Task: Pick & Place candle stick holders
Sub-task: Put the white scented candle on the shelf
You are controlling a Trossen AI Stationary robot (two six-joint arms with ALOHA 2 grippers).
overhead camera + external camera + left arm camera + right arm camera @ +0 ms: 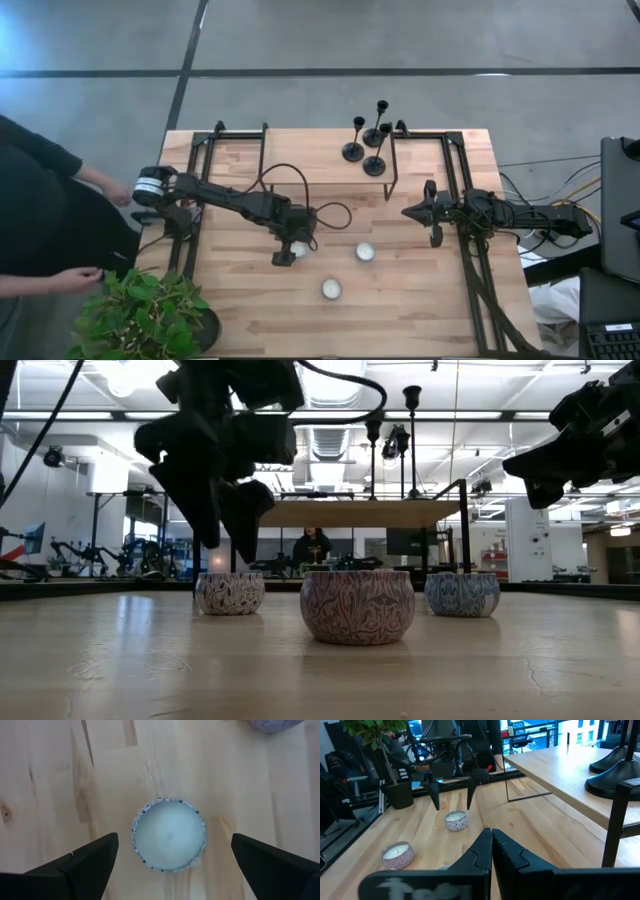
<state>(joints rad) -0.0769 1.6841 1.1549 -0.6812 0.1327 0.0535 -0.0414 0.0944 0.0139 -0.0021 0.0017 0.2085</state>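
The three candle stick holders (368,140) stand grouped at the table's far edge — probably rigid, light, top-heavy; the stem is best gripped. The left gripper (290,251) hangs spread above a candle (169,834); the right gripper (412,212) is closed, empty.

Both arms are dark, near-black, built of slim jointed links. The left arm (235,203) has a silver-and-black cylindrical motor housing at its base and a thin black cable looping over its forearm. The right arm (500,213) trails a bundle of black cables from its base. The left gripper (170,865) has two flat, black, wedge-shaped fingers (85,865) with matte faces. The right gripper (491,845) has tapered black fingers with stepped, angular edges on a broad black body.
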